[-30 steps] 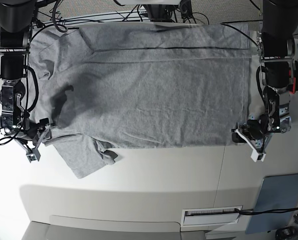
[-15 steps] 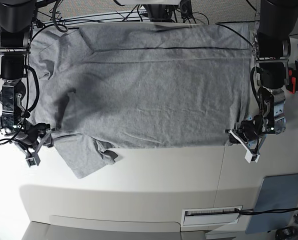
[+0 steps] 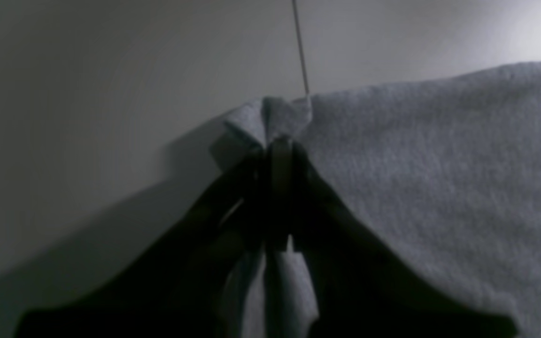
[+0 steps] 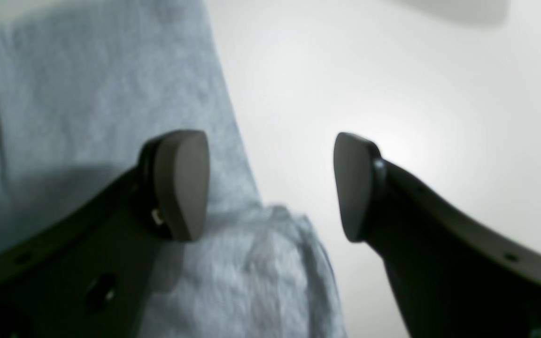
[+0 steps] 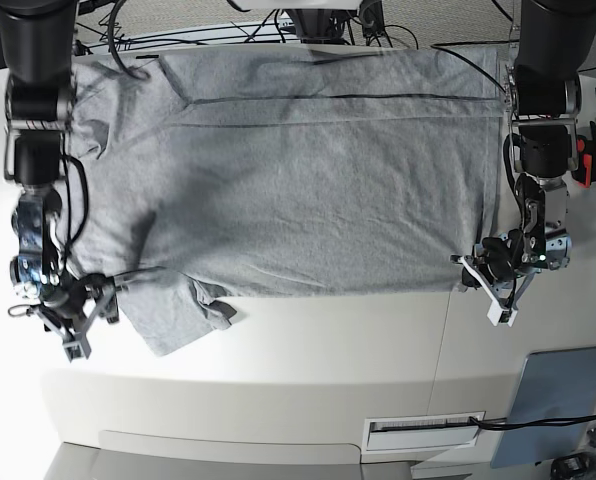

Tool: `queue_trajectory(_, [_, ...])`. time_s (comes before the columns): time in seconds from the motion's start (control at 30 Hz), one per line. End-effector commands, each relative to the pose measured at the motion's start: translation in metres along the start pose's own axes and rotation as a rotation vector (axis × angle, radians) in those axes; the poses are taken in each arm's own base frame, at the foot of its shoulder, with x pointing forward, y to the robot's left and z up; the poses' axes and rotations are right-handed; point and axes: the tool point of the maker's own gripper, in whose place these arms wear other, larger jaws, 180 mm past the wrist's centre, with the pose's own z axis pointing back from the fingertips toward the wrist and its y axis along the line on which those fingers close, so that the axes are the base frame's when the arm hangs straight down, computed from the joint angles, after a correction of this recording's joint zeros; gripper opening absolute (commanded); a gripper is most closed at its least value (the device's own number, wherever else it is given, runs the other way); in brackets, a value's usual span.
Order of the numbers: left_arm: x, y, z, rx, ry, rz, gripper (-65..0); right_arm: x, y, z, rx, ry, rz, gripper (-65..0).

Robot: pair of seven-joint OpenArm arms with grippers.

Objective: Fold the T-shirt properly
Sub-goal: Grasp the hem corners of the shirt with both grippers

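A: Now, base view first: what is changing?

B: The left gripper [image 5: 475,272] is sitting at the shirt [image 5: 288,170]'s near hem corner, and against the earlier pictures its fingers are now pressed together there. The right gripper [image 5: 90,305] is standing nearer the front edge than a second ago, beside the loose sleeve [image 5: 173,315], with its jaws spread.

A: And the shirt?

B: It is lying flat and plain side up on the table [image 5: 308,370], spread over the far half. Its long axis is running across the view, sleeve end toward the right arm, hem toward the left arm.

A: Left wrist view?

B: The left gripper [image 3: 277,145] is pinching a bunched hem corner of the shirt [image 3: 439,178]; cloth is puckering just past the tips.

A: Right wrist view?

B: The right gripper [image 4: 270,185] is hanging wide apart, holding nothing. One finger [image 4: 181,183] is hovering over the shirt [image 4: 87,94]'s edge, the other over bare table [image 4: 392,70].

A: So what does it mean?

B: I judge one corner is secured and the other grasp is not yet made, so the fold is barely starting
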Motion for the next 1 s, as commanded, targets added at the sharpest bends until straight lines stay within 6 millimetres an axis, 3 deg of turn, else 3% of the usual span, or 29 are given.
queue_trajectory(0.0, [0.010, 0.010, 0.006, 0.031, 0.005, -0.016, -65.0, 0.022, -0.015, 0.003, -0.025, -0.039, -0.024, -24.4])
queue_trajectory(0.17, [0.004, 0.010, 0.006, 0.031, 0.037, -0.016, -65.0, 0.012, -0.008, -0.017, 0.007, 0.046, -0.099, -24.4])
queue_trajectory(0.37, [0.005, 0.011, 0.006, 0.032, 0.033, -0.016, -65.0, -0.026, -0.007, -0.032, -0.009, 0.139, -0.065, -24.4])
queue_trajectory(0.5, [0.007, 0.011, 0.006, 0.031, 0.023, -0.016, -65.0, -0.047, -0.008, -0.034, -0.019, 0.195, -0.040, -24.4])
queue_trajectory(0.73, [0.010, 0.011, 0.006, 0.031, 0.006, -0.016, -65.0, -0.057, -0.006, -0.035, -0.015, 0.218, -0.034, -24.4])
queue_trajectory(0.97, [0.009, 0.012, 0.007, 0.034, 0.007, -0.017, -65.0, -0.087, 0.002, -0.034, -0.005, 0.277, -0.026, -24.8])
